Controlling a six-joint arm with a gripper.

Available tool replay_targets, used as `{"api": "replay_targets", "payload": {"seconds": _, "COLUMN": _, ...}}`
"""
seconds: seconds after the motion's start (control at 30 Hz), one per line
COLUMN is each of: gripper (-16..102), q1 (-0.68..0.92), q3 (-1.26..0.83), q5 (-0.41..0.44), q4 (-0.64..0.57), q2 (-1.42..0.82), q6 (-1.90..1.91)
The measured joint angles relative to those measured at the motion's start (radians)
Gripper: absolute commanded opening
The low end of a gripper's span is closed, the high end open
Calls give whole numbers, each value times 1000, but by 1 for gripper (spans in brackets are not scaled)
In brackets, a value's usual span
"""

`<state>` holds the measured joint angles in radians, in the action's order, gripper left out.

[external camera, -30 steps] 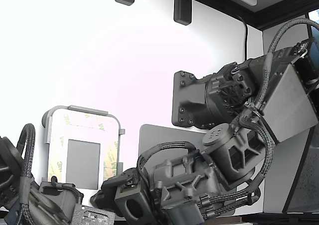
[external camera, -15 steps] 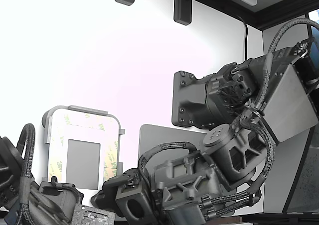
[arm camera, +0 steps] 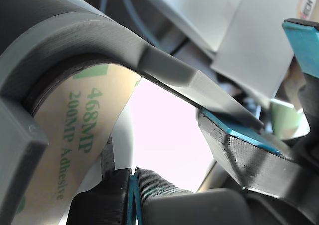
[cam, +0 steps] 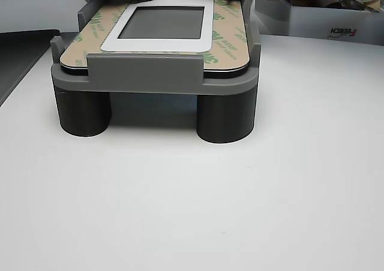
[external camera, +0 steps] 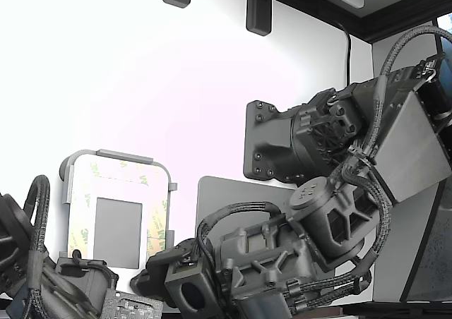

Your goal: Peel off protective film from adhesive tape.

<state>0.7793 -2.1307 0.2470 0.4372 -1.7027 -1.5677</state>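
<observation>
The light-grey rounded frame [external camera: 116, 154] sits low on the exterior view's left. It holds a grey rectangle [external camera: 118, 232] bordered by strips of tan protective film [external camera: 81, 192] with green print. The film covers the adhesive tape, so the tape does not show. My gripper [external camera: 150, 275] is at the frame's lower right corner. In the wrist view the fingertips of my gripper [arm camera: 132, 182] are pressed together, and the edge of the film [arm camera: 65, 145] lies to their left. The other view shows the film [cam: 225, 40] lying flat on the frame [cam: 153, 73].
A dark-grey rounded mat [external camera: 226, 192] lies beside the frame, partly under my arm. A second arm [external camera: 42, 277] crowds the lower left of the exterior view. Two dark, teal-faced parts [arm camera: 234, 135] stand close by in the wrist view. A white box [cam: 324, 22] sits behind the frame.
My arm's wrist section has shifted slightly down and toward the exterior view's right. The frame and film look unchanged.
</observation>
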Motion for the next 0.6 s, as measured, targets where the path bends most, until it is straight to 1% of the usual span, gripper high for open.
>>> {"api": "replay_targets", "payload": {"seconds": 0.6, "gripper": -11, "q1": 2, "q3": 17, "q5": -11, "q4": 26, "q2": -2, "q6": 6}}
